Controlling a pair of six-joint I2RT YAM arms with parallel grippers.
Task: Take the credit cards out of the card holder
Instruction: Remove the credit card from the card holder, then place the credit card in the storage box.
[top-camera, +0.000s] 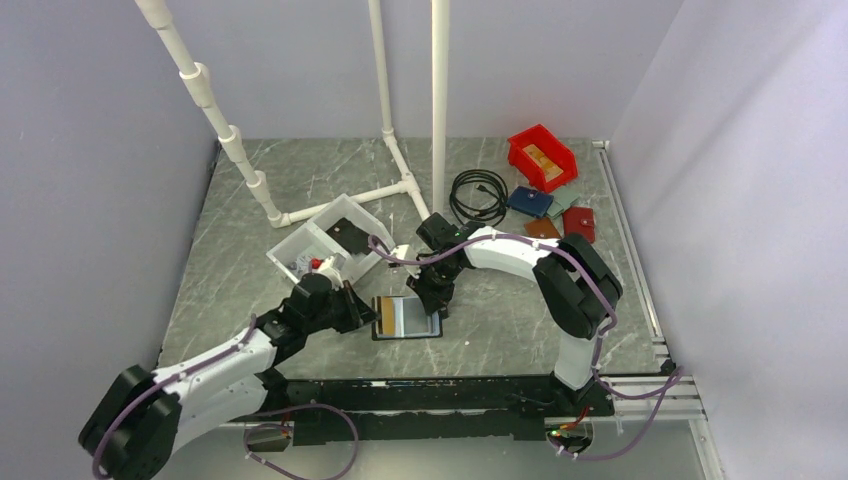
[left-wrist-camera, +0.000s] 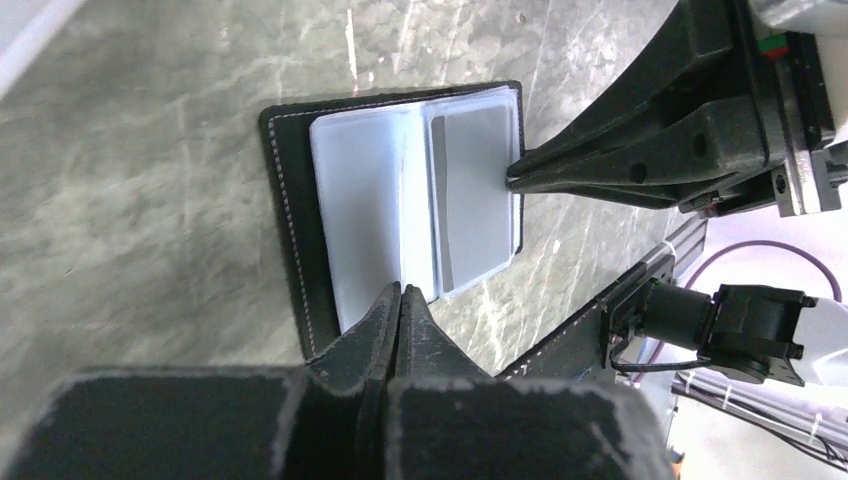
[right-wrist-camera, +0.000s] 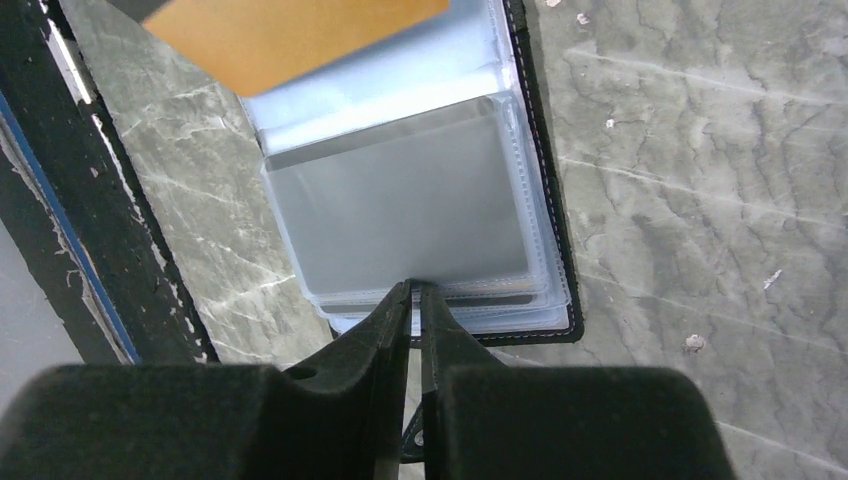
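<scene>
The black card holder (top-camera: 412, 318) lies open on the table, its clear sleeves up. It also shows in the left wrist view (left-wrist-camera: 290, 220) and the right wrist view (right-wrist-camera: 555, 250). My left gripper (top-camera: 368, 312) (left-wrist-camera: 401, 288) is shut at its left edge on the gold-tan card (top-camera: 383, 316) (right-wrist-camera: 290, 35), which stands on edge over the sleeves. My right gripper (top-camera: 436, 305) (right-wrist-camera: 415, 287) is shut on the right edge of the pale grey card (left-wrist-camera: 475, 190) (right-wrist-camera: 400, 210), which lies in the top sleeve. The right gripper also shows in the left wrist view (left-wrist-camera: 512, 178).
A white bin (top-camera: 320, 245) stands just behind my left arm. A red bin (top-camera: 541, 157), a black cable coil (top-camera: 478, 195), and dark blue (top-camera: 529, 201), brown (top-camera: 543, 228) and red (top-camera: 579, 223) wallets lie at the back right. White pipe frame (top-camera: 400, 170) stands behind.
</scene>
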